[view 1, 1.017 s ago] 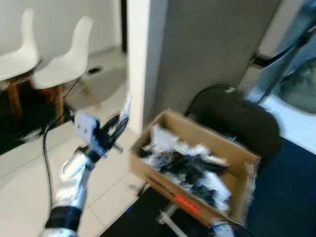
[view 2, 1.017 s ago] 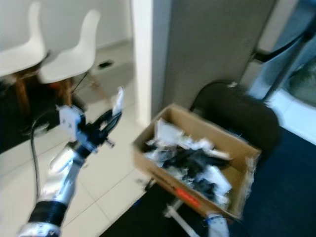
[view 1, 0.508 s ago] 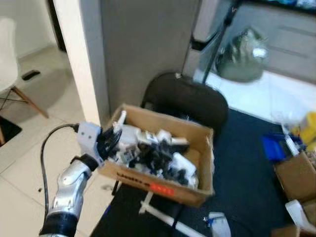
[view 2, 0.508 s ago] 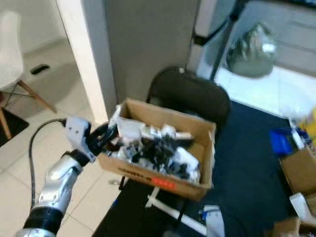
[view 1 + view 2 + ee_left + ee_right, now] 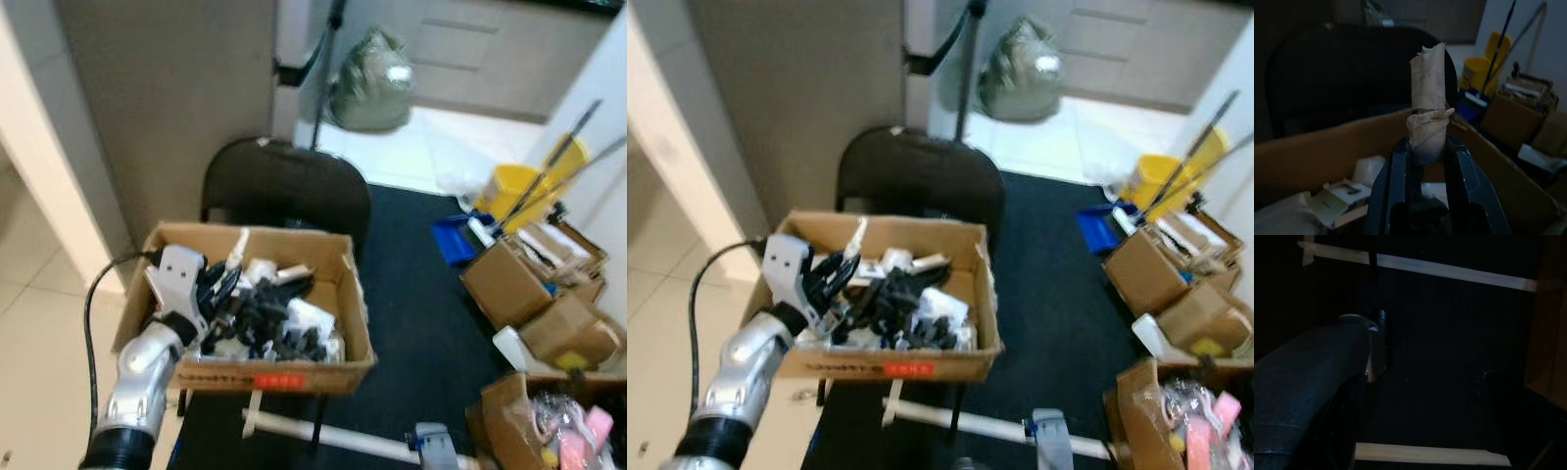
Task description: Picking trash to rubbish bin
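Now over the cardboard box (image 5: 323, 370), left gripper (image 5: 1425, 147) fingers stay clamped on crumpled paper (image 5: 1427, 112).

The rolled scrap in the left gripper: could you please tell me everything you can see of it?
The rolled scrap is pale, creased paper or tape twisted into a tube, with a dark band round its middle and a ragged top. It stands upright, its lower end pinched between the left gripper's black fingers, held above the open cardboard box of mixed rubbish.

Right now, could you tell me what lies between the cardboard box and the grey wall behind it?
A black chair stands between the cardboard box and the grey wall, as the left eye view shows.
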{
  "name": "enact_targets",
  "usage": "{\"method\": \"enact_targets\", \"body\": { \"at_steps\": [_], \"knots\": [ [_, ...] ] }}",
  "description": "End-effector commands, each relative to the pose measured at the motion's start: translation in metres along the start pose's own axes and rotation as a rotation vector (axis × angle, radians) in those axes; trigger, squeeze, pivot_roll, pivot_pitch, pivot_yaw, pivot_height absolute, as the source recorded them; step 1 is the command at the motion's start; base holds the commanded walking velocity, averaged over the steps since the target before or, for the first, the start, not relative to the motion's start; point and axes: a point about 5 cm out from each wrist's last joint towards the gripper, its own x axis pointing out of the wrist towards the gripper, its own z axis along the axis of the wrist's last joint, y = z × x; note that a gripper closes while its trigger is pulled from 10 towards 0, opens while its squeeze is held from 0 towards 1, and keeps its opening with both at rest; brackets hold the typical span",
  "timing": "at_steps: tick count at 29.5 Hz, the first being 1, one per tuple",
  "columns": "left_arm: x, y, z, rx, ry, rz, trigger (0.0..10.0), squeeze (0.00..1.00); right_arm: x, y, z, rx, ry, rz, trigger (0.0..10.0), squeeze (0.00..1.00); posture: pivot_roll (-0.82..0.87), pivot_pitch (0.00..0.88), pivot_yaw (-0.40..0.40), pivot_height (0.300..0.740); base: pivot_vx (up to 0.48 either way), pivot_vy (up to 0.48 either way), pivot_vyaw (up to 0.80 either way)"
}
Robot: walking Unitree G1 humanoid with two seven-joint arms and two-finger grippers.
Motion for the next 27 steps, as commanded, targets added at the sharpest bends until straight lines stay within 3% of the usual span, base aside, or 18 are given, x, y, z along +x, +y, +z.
{"method": "enact_targets", "body": {
  "at_steps": [1, 6, 7, 9, 10, 11, 12, 13, 14, 16, 17, 20, 27],
  "knots": [
    [-0.003, 0.000, -0.004, -0.006, 0.020, 0.009, 10.0, 0.00, 0.001, 0.015, -0.013, -0.017, 0.051, 0.045, 10.0, 0.00, 0.13, 0.064, 0.006, 0.740, 0.000, 0.000, 0.00],
    [-0.005, 0.009, -0.003, -0.002, 0.025, 0.048, 10.0, 0.00, 0.001, 0.017, -0.011, 0.063, 0.008, 0.056, 10.0, 0.00, 0.13, 0.067, 0.007, 0.740, 0.000, 0.000, 0.00],
    [-0.006, 0.011, -0.002, -0.003, 0.024, 0.055, 10.0, 0.00, 0.001, 0.018, -0.008, 0.134, -0.041, 0.066, 10.0, 0.00, 0.13, 0.067, 0.007, 0.740, 0.000, 0.000, 0.00],
    [-0.006, 0.012, -0.002, -0.002, 0.024, 0.056, 10.0, 0.00, 0.001, 0.018, -0.006, 0.174, -0.070, 0.062, 10.0, 0.00, 0.13, 0.067, 0.007, 0.740, 0.000, 0.000, 0.00],
    [-0.006, 0.012, -0.001, 0.002, 0.024, 0.055, 10.0, 0.00, 0.000, 0.019, -0.004, 0.331, -0.131, 0.063, 10.0, 0.00, 0.13, 0.067, 0.007, 0.740, 0.000, 0.000, 0.00],
    [-0.006, 0.012, -0.001, 0.002, 0.024, 0.055, 10.0, 0.00, 0.000, 0.019, -0.004, 0.331, -0.131, 0.063, 10.0, 0.00, 0.13, 0.067, 0.007, 0.740, 0.000, 0.000, 0.00],
    [-0.006, 0.012, -0.001, 0.002, 0.024, 0.055, 10.0, 0.00, 0.001, 0.019, 0.031, 0.457, -0.209, 0.088, 10.0, 0.00, 0.13, 0.067, 0.007, 0.740, 0.000, 0.000, 0.00],
    [-0.006, 0.011, 0.000, 0.002, 0.021, 0.050, 10.0, 0.00, -0.011, 0.018, 0.114, 0.656, -0.436, 0.349, 10.0, 0.00, 0.13, 0.066, 0.010, 0.740, 0.000, 0.000, 0.00],
    [-0.006, 0.011, 0.000, 0.002, 0.020, 0.049, 10.0, 0.00, -0.017, 0.018, 0.134, 0.688, -0.498, 0.425, 10.0, 0.00, 0.13, 0.066, 0.010, 0.740, 0.000, 0.000, 0.00],
    [-0.006, 0.009, 0.000, 0.005, 0.020, 0.039, 10.0, 0.00, -0.026, 0.024, 0.152, 0.625, -0.560, 0.605, 10.0, 0.00, 0.12, 0.066, 0.011, 0.740, 0.000, 0.000, 0.00],
    [-0.006, 0.009, 0.000, 0.005, 0.020, 0.039, 10.0, 0.00, -0.026, 0.024, 0.152, 0.625, -0.560, 0.605, 10.0, 0.00, 0.12, 0.066, 0.011, 0.740, 0.000, 0.000, 0.00],
    [-0.004, 0.006, 0.000, 0.003, 0.014, 0.033, 10.0, 0.00, -0.044, 0.035, 0.173, 0.494, -0.640, 0.925, 10.0, 0.00, 0.12, 0.069, 0.007, 0.740, 0.000, 0.000, 0.00],
    [-0.001, 0.002, 0.003, -0.008, -0.010, 0.025, 10.0, 0.00, -0.049, 0.034, 0.177, 0.466, -0.648, 0.998, 10.0, 0.00, 0.12, 0.064, 0.000, 0.740, 0.000, 0.000, 0.00]
  ]
}}
